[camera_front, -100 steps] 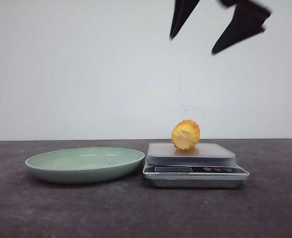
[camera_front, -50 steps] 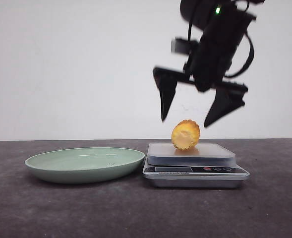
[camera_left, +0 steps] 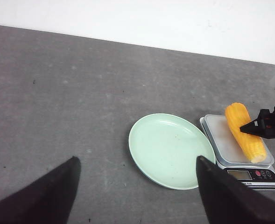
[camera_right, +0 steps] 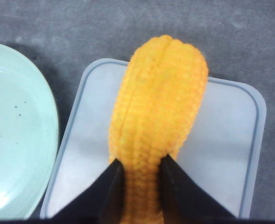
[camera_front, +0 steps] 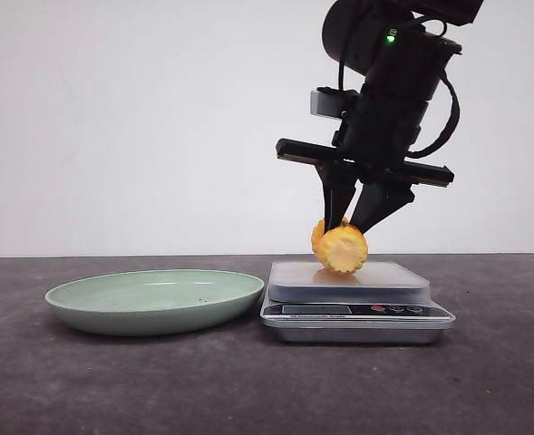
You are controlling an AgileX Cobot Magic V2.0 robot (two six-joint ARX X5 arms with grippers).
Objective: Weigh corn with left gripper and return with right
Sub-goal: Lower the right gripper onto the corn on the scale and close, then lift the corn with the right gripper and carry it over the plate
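Observation:
The yellow-orange corn point(camera_front: 341, 248) lies on the grey platform of the kitchen scale point(camera_front: 353, 299), its paler cut end facing the front camera. My right gripper point(camera_front: 350, 222) has come down on it from above, and its black fingers pinch the cob's sides point(camera_right: 139, 170). The corn point(camera_right: 156, 116) still touches the scale platform point(camera_right: 221, 140). In the left wrist view the corn point(camera_left: 244, 132) and scale point(camera_left: 242, 154) lie at the far right. My left gripper point(camera_left: 136, 161) is open and empty, high above the table, well short of the plate point(camera_left: 170, 149).
A pale green shallow plate point(camera_front: 155, 299) sits just left of the scale, almost touching it. The dark table runs back to a white wall. The scale's display and buttons point(camera_front: 357, 310) face the front.
My right gripper dropped from the top of the front view onto the corn and closed its wide-open fingers on it. The corn shifted slightly on the scale.

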